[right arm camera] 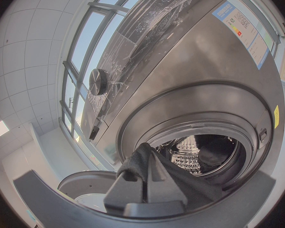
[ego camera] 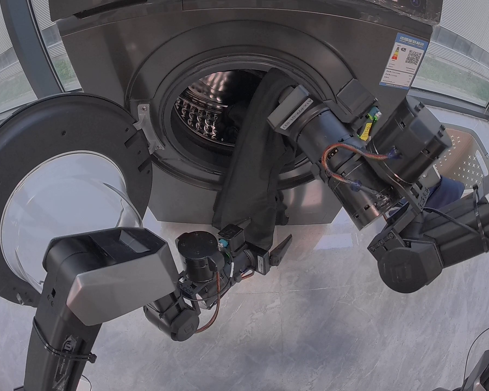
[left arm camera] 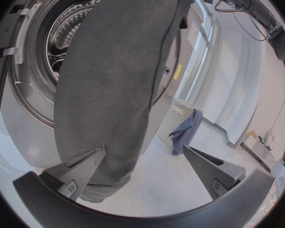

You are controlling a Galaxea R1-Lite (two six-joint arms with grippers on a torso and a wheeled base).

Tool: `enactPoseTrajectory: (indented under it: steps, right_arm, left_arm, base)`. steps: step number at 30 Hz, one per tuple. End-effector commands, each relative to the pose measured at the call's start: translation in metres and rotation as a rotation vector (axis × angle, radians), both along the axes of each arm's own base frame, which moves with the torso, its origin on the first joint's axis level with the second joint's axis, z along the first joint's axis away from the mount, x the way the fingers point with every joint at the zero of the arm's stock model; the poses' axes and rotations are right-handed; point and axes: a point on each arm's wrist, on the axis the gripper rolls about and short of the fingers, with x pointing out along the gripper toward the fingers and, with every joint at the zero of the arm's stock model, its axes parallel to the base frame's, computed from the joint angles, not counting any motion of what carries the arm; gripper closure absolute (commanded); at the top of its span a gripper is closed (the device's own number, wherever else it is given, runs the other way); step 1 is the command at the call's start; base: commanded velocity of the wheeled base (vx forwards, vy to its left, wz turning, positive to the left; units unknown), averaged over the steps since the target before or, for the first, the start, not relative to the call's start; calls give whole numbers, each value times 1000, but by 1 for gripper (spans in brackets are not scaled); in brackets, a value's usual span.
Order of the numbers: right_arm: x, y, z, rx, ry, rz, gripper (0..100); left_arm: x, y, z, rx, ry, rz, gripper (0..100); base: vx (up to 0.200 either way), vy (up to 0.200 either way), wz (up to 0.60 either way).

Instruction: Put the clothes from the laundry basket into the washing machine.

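A long dark garment [ego camera: 252,164] hangs out of the washing machine's drum opening [ego camera: 206,118] and down its front. My right gripper [right arm camera: 145,171] is shut on the garment's upper end at the rim of the opening. More dark cloth [right arm camera: 217,151] lies inside the drum. Low in front of the machine, my left gripper [left arm camera: 143,150] is open at the garment's [left arm camera: 114,79] hanging lower end, with one fingertip [left arm camera: 99,152] against the cloth. The laundry basket [ego camera: 470,156] stands to the machine's right with a blue garment [ego camera: 445,191] draped over its edge.
The round machine door [ego camera: 65,191] stands swung open to the left, close to my left arm. The floor [ego camera: 320,310] before the machine is pale tile. Windows run behind and to both sides of the machine.
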Motion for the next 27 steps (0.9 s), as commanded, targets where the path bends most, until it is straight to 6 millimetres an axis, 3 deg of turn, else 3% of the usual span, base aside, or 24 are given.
enactPoseTrajectory:
  steps: [1,12,21,22,27]
  right_arm:
    - [0,1,-3,-4,5,0,100]
    - [-1,0,-7,-8,8,-2,100]
    - [-2,0,-7,-6,4,-1,100]
    - [-2,0,-7,-6,4,-1,100]
    - [-3,-1,-9,-10,7,-2,100]
  left_arm:
    - [10,-1,-9,-4,-3,40,0]
    - [20,12,-9,-1,7,135,0]
    - [28,8,-9,-16,-12,138,0]
    - [29,7,-13,-10,-4,138,100]
    - [32,6,-13,-18,-12,140,100]
  base:
    - [0,0,0]
    - [0,0,0]
    - [0,0,0]
    - [0,0,0]
    - [0,0,0]
